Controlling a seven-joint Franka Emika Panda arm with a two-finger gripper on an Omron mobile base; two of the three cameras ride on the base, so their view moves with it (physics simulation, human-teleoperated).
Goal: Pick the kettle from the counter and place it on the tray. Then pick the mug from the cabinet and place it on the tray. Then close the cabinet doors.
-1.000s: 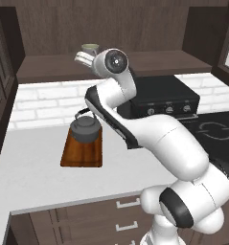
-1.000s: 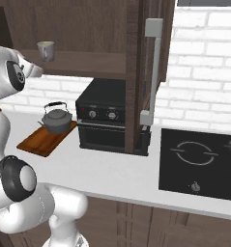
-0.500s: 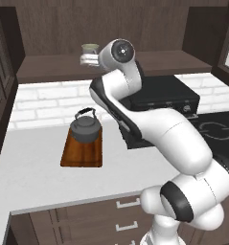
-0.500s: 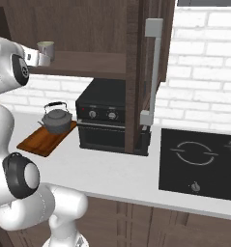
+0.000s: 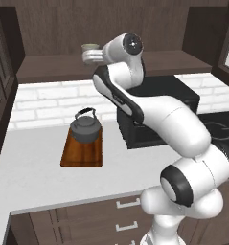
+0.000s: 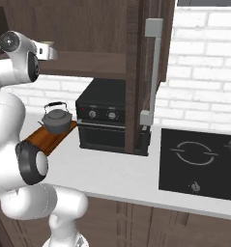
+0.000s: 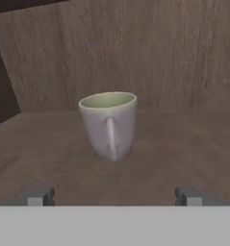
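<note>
The pale mug (image 7: pixel 109 126) stands upright on the cabinet shelf (image 7: pixel 49 153), its handle turned toward the hand camera and its inside greenish. My gripper (image 7: pixel 111 196) is open, its fingertips (image 7: pixel 39 196) set wide apart just short of the mug, touching nothing. From the left base the hand reaches left to the mug (image 5: pixel 89 48) on the cabinet shelf (image 5: pixel 49 69). The dark grey kettle (image 5: pixel 86 127) sits on the reddish-brown tray (image 5: pixel 82 154) on the pale counter (image 5: pixel 29 167). The kettle (image 6: pixel 56 118) and the tray (image 6: pixel 51 137) also show from the right.
A black oven box (image 5: pixel 156 112) stands on the counter right of the tray, under the shelf. An open cabinet door (image 6: pixel 143 72) with a long grey handle (image 6: pixel 153 67) juts out over the counter. A black cooktop (image 6: pixel 204 161) lies at the right.
The arm's wrist joint has risen and swung right while the hand stays at shelf height by the mug. Kettle, tray and mug have not moved.
</note>
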